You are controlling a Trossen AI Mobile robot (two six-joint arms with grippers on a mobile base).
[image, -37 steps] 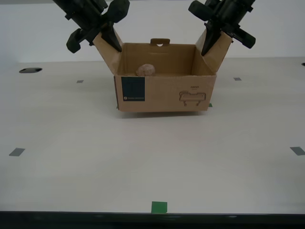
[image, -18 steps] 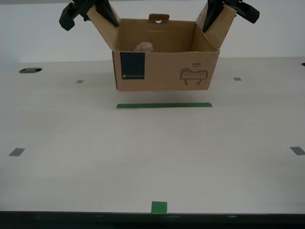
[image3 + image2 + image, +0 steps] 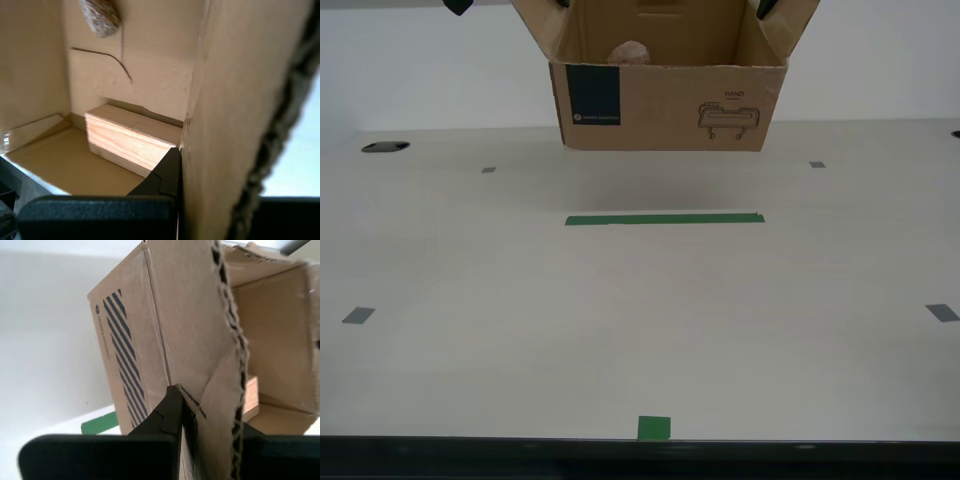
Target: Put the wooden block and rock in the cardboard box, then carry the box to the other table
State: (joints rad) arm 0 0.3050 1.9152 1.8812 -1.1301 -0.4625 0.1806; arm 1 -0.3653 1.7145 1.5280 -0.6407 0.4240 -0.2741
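Both grippers, my first gripper (image 3: 177, 160) and my second gripper (image 3: 177, 400), clamp flaps of the cardboard box (image 3: 665, 105), raised above the green tape line (image 3: 665, 218). Wooden block (image 3: 127, 137) and rock (image 3: 628, 52) lie inside; I should keep both sides level.

rock (image 3: 628, 52) and wooden block (image 3: 131, 138) in cardboard box (image 3: 665, 105)

Brown cardboard box (image 3: 665, 105), dark teal label (image 3: 595, 96); green tape line (image 3: 664, 218).

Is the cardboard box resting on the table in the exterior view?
No: the cardboard box hangs clear above the table, with the green tape line exposed below it.
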